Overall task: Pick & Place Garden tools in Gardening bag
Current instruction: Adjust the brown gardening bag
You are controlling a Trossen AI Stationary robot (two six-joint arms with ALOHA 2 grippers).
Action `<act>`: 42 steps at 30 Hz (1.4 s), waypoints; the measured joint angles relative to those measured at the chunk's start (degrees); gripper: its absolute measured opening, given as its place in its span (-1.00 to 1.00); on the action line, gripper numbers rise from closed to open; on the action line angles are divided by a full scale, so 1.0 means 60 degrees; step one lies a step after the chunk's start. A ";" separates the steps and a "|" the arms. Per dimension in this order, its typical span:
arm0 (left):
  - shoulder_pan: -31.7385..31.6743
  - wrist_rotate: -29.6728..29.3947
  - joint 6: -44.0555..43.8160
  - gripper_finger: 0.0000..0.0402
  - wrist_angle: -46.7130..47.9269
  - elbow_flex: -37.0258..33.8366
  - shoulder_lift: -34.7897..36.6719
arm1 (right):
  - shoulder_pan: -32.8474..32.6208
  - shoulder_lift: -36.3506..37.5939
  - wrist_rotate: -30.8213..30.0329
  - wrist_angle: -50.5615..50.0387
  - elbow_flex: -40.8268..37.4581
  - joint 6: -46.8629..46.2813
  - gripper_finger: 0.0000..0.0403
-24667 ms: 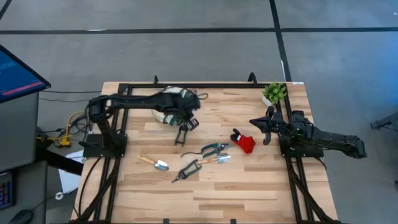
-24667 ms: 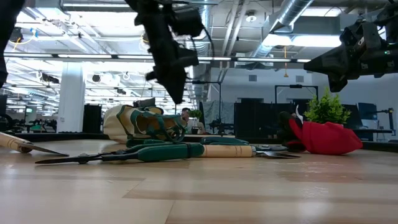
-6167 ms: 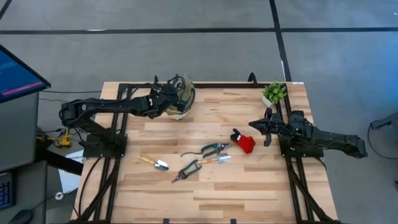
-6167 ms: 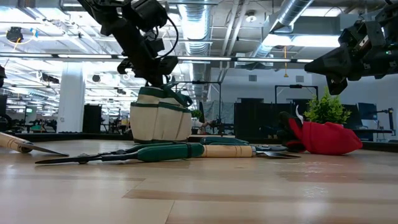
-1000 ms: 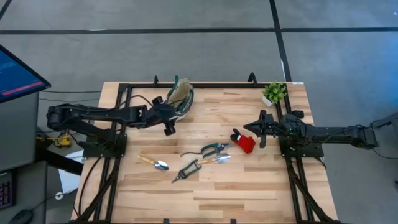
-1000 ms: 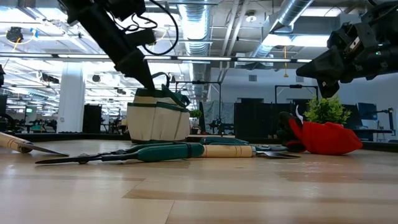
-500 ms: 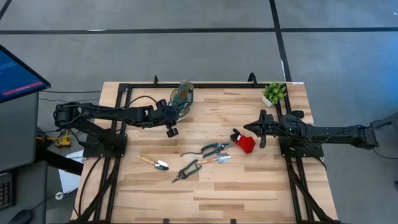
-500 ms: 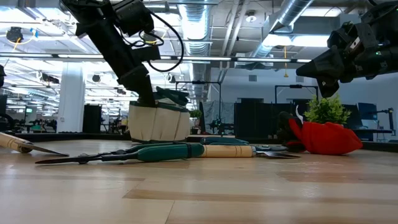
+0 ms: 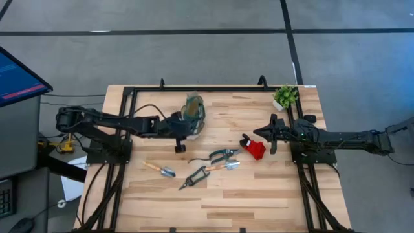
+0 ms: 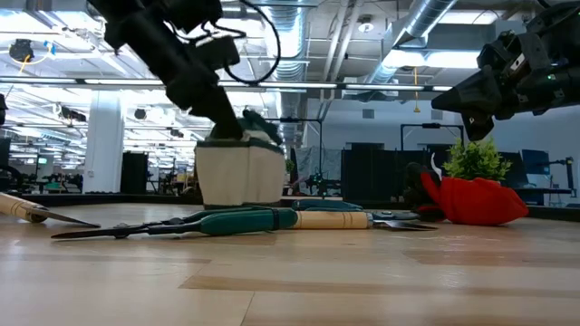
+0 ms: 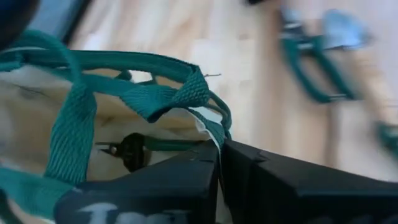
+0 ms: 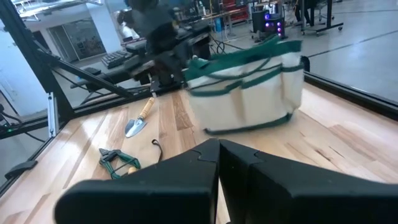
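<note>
High view: left gripper [image 9: 183, 125] clenched on the gardening bag [image 9: 194, 114] rim, bag upright beyond it.

Left tool [image 9: 183, 129] apparently clamped shut, right tool [image 9: 262, 134] shut

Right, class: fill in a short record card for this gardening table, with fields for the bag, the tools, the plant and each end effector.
bag: gardening bag upright, far middle of table
left end effector: shut on the bag's rim
right end effector: shut, empty, raised above the red-and-black piece
tools on table: trowel, green-handled pruners, clippers, wood-handled tool
plant: small potted plant, far right corner
</note>
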State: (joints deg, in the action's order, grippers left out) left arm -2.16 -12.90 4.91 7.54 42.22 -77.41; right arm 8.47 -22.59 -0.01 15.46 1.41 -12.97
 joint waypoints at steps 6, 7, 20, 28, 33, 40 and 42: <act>0.1082 0.0050 -0.0948 -1.00 0.0576 0.0004 0.0000 | 0.0000 0.0000 0.0000 0.0002 0.0000 -0.0006 -1.00; 0.1230 0.0033 -0.1192 -1.00 0.0795 0.0004 0.0000 | 0.0000 0.0000 0.0000 0.0002 0.0000 -0.0007 -1.00; 0.1691 -0.2205 -0.3006 -1.00 0.4038 -0.0004 0.0000 | 0.0000 0.0000 0.0000 0.0000 0.0000 -0.0015 -1.00; 0.1347 -0.2278 -0.2857 -1.00 0.3414 -0.0004 0.0000 | 0.0004 0.0000 0.0000 -0.0005 0.0000 0.0002 -1.00; 0.1311 -0.2279 -0.2041 -1.00 0.2149 -0.0004 0.0000 | 0.0004 0.0000 0.0000 -0.0022 0.0000 0.0222 -1.00; 0.1199 -0.2274 -0.1812 -1.00 0.1584 -0.0004 0.0000 | 0.0004 0.0000 0.0000 -0.0029 0.0000 0.0226 -1.00; 0.1199 -0.2274 -0.1808 -1.00 0.1556 -0.0004 0.0000 | 0.0004 0.0000 0.0000 -0.0029 0.0000 0.0226 -1.00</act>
State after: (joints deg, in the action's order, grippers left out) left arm 5.04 -26.55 -5.93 16.88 42.19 -77.41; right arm 8.49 -22.59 -0.01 15.29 1.41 -11.62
